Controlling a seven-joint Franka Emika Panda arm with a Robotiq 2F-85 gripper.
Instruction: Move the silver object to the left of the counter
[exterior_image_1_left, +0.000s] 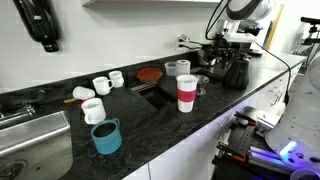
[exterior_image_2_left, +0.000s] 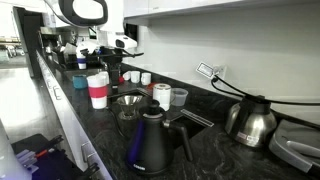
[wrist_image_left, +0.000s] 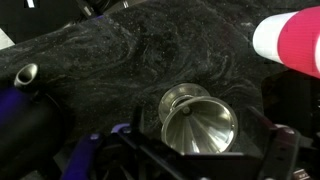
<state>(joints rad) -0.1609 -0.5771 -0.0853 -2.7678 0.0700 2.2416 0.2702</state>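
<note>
Wrist view, left to right. A black kettle fills the left edge, off to the side of the gripper and ahead of it, its spout tip up. The dark fingers enter from the bottom corners and are spread wide, with nothing between them. The silver object sits just ahead of the gripper on the centre line. Its wide rim faces the camera and its narrow base points away. It touches neither finger. The black speckled counter is bare around it. A red-and-white cup sits in the upper right corner, farther ahead of the gripper than the silver object and apart from it. In an exterior view the order is the red-and-white cup, then the silver object standing rim up on the counter, then the black kettle just beside it and nearer the camera. The white arm hangs over this group from behind, and its gripper end is above the silver object with no contact. In an exterior view from the opposite end, a steel sink and a blue mug lie far along the counter, well apart from the gripper. The red-and-white cup stands between them and the arm. The silver object is small there but can be picked out.
</note>
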